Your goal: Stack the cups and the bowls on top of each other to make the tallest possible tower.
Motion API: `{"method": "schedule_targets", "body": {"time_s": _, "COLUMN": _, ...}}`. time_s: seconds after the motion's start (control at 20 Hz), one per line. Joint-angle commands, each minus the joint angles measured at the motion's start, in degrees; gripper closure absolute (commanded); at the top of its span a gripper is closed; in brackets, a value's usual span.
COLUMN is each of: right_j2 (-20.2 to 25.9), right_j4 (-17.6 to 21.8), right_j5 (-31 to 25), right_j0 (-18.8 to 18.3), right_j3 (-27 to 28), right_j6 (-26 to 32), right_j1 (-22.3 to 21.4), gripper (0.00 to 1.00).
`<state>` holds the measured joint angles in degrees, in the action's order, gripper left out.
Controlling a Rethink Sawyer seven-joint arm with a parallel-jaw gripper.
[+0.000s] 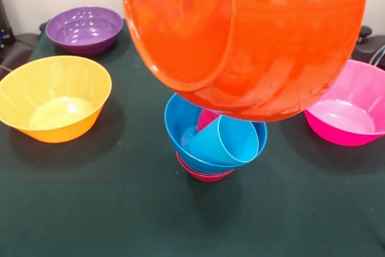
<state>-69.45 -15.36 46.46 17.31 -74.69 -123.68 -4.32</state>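
Observation:
A large orange bowl hangs tilted close to the camera and fills the top of the front view, its underside facing me. The gripper is out of view. Below it on the green table stands the tower: a small red bowl at the bottom, a blue bowl on it, and the light blue cup lying on its side inside the blue bowl. A bit of red-pink shows behind the cup; I cannot tell what it is.
A large yellow-orange bowl stands at the left. A purple bowl stands at the back left. A pink bowl stands at the right. Dark gear sits at the far corners.

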Motion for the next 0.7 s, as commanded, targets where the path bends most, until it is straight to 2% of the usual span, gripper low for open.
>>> {"method": "schedule_targets", "body": {"time_s": 0.05, "right_j2": 1.4, "right_j4": -4.1, "right_j5": 5.5, "right_j0": -2.7, "right_j3": -3.7, "right_j6": 5.5, "right_j1": 4.6, "gripper": 1.00}}
{"method": "schedule_targets", "body": {"time_s": 0.4, "right_j2": -0.1, "right_j4": -12.4, "right_j5": 12.9, "right_j0": -2.5, "right_j3": -8.8, "right_j6": 7.1, "right_j1": 9.1, "gripper": 1.00}}
{"method": "schedule_targets", "body": {"time_s": 0.7, "right_j2": -0.6, "right_j4": -20.7, "right_j5": 16.8, "right_j0": 0.1, "right_j3": -13.9, "right_j6": 8.6, "right_j1": 14.1, "gripper": 1.00}}
